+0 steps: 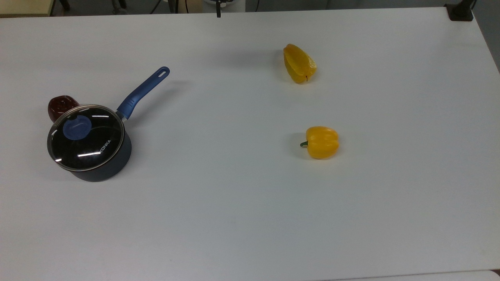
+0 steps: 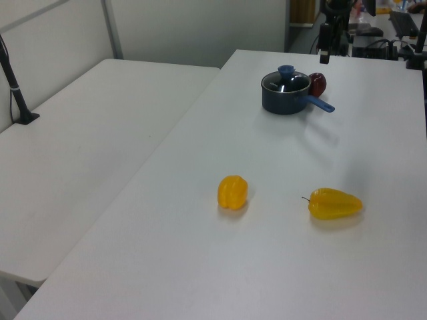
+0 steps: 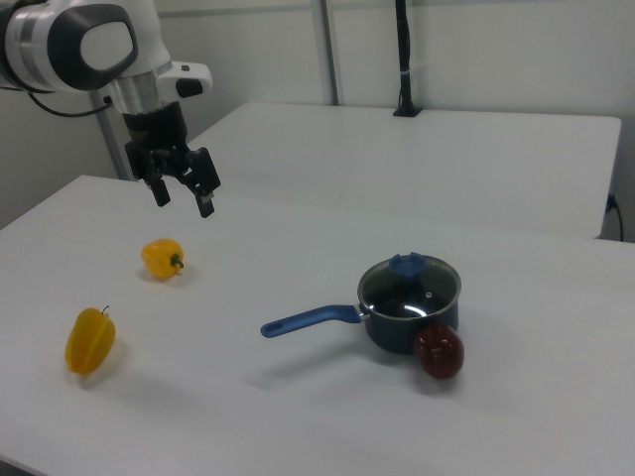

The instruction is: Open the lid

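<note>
You have a lid (image 1: 86, 137) of clear, glossy glass with a bright metal rim and a matt blue knob (image 1: 77, 127) that looks plastic, seated on a dark, matt-sided saucepan (image 1: 111, 166) with a smooth blue handle (image 1: 143, 90). Near the table's (image 1: 234, 218) left edge in the top view, note a glossy dark red pepper (image 1: 59, 106). The two yellow peppers (image 1: 321, 142) (image 1: 299, 63) are smooth and waxy; the tabletop is plain matt white.

Top view looks straight down; left, right views oblique, from opposite ends; all share table (image 1: 242, 203).
</note>
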`<control>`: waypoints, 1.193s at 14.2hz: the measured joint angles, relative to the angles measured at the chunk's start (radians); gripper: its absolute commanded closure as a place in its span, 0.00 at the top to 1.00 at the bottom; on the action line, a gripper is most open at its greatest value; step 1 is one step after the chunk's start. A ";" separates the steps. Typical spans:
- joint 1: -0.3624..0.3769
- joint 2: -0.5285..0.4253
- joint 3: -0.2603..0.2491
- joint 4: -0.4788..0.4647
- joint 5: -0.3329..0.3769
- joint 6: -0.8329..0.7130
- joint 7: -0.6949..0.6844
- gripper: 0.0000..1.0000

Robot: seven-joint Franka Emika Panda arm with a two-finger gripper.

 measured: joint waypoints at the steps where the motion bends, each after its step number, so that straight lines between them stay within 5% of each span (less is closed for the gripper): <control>1: 0.000 0.000 0.000 0.000 0.000 0.000 0.000 1.00; 7: -0.018 0.001 -0.004 0.018 0.000 0.000 -0.002 1.00; 12: -0.115 0.062 -0.009 0.109 0.000 0.008 0.017 1.00; 17: -0.221 0.201 -0.012 0.162 0.000 0.226 0.067 1.00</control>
